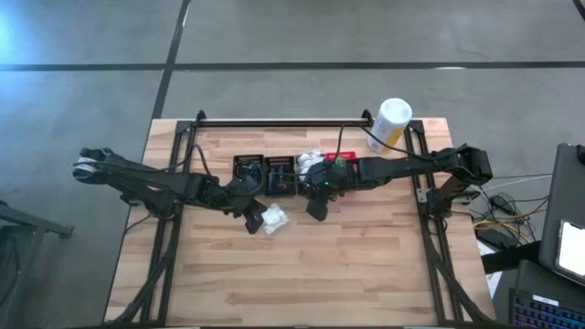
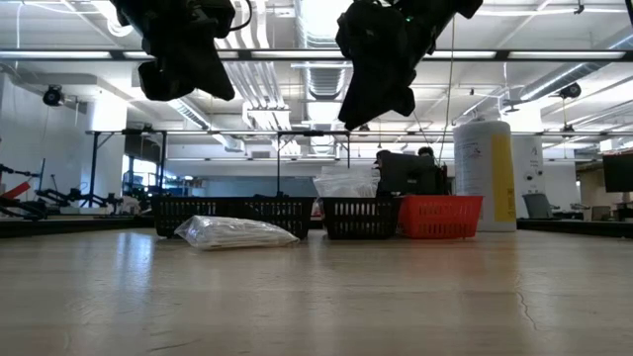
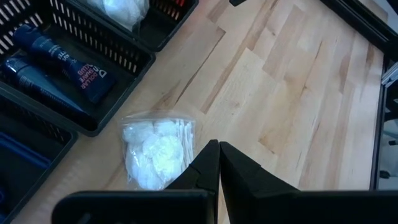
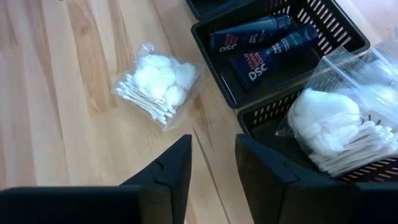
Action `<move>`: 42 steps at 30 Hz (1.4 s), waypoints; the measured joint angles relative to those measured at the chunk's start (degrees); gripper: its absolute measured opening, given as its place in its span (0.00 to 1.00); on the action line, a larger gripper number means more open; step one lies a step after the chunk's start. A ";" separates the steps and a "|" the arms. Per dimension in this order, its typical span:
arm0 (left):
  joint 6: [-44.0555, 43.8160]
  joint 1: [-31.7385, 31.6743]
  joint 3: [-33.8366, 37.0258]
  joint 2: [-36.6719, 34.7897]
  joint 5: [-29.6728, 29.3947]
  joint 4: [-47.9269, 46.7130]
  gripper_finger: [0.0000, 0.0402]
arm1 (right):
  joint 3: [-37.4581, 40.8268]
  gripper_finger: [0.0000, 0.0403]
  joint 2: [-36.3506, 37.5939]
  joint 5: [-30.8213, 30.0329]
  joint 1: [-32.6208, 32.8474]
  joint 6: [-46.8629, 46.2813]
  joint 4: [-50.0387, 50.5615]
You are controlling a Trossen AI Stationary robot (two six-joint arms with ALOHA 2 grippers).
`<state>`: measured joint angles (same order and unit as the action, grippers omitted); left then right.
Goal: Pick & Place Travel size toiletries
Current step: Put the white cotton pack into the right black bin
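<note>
Left jaws closed above white bundle (image 3: pixel 157 152).

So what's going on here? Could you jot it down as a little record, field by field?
Setting: wooden table, two robot arms above it
Loose item: clear bag of cotton balls and swabs lying on the table, outside the baskets
Black basket: holds two dark blue tubes
Next basket: holds another cotton bag
Left gripper: shut, empty, above the loose bag
Right gripper: open, empty, raised near the baskets
Back of table: white-and-yellow canister
</note>
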<state>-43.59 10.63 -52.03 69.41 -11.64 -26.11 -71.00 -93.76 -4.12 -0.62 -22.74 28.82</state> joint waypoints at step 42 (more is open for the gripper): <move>-4.14 -0.02 2.71 0.02 0.17 0.59 0.04 | 8.24 0.08 0.00 -0.44 1.14 0.24 -3.09</move>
<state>-47.74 10.61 -49.32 69.43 -11.46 -25.52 -62.76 -93.76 -4.56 0.51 -22.50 25.72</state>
